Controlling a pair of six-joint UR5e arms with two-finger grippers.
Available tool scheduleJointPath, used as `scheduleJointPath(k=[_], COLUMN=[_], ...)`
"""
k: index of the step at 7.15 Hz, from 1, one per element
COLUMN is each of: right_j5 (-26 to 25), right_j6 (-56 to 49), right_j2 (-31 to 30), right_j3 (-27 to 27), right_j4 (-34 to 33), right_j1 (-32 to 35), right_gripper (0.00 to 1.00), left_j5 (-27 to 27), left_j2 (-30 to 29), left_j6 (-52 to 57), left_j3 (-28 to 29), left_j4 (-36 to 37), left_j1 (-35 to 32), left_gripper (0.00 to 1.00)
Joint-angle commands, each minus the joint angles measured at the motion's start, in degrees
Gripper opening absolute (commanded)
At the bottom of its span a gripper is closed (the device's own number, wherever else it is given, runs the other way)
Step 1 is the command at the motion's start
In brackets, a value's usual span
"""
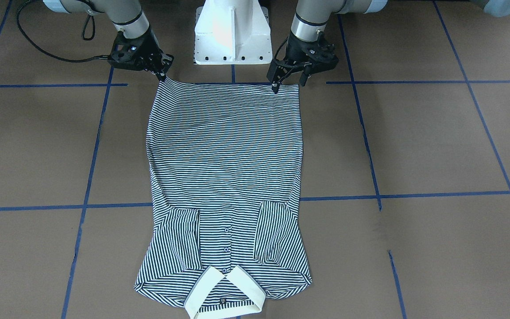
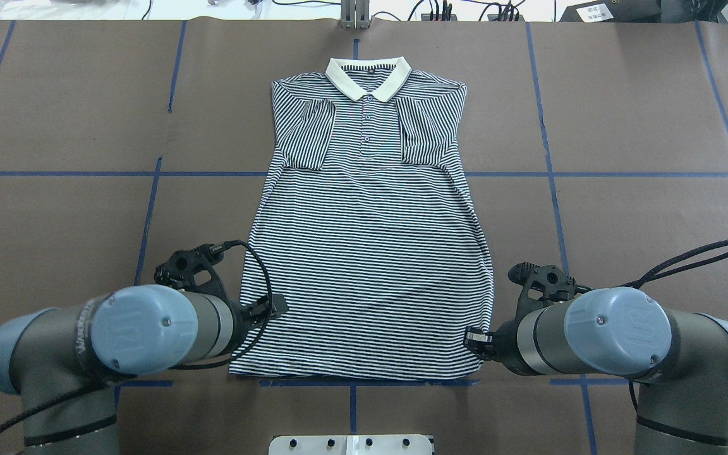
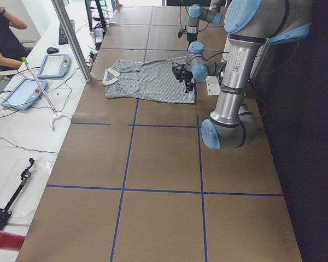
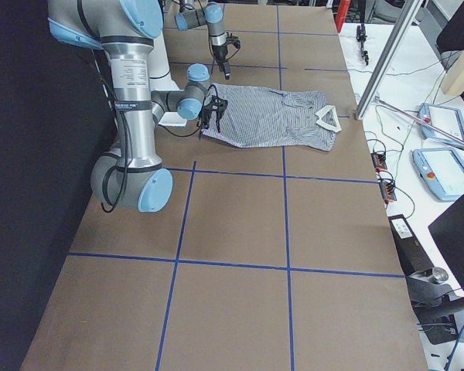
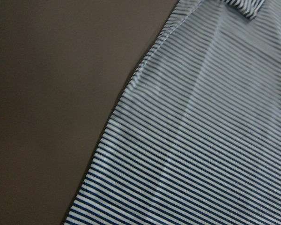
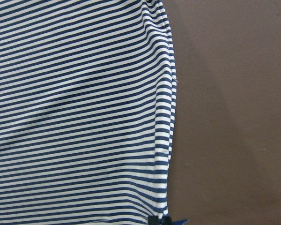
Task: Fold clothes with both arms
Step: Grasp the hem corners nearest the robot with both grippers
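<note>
Left gripper (image 1: 289,84) spread above polo shirt (image 1: 224,168) near hem corner, right gripper (image 1: 163,76) pinching the opposite corner, collar (image 1: 226,290) far beyond both.

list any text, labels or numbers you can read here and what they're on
Nothing reads clearly.
Neck tag inside the collar of the polo shirt: too small.
Lettering on the left arm: blurred.
Sticker on the right arm: too small.
Embossed mark on its blue joint cap: illegible.
</note>
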Motion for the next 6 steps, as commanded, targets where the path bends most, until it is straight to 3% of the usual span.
scheduleJointPath(k=[1, 6], right_j5=[0.2, 0.3], right_j6=[-0.1, -0.1], right_j2=[0.0, 0.7], right_j3=[0.2, 0.0], right_j4=[0.1, 0.0], right_j1=[0.3, 0.4], right_gripper=[0.00, 0.00], left_j5=[2.9, 3.5], left_j2=[0.5, 0.9], left_j6=[-3.6, -3.6], left_j3=[3.0, 5.3], left_j4=[0.6, 0.5], left_j1=[4.7, 4.6], left_gripper=[1.00, 1.00])
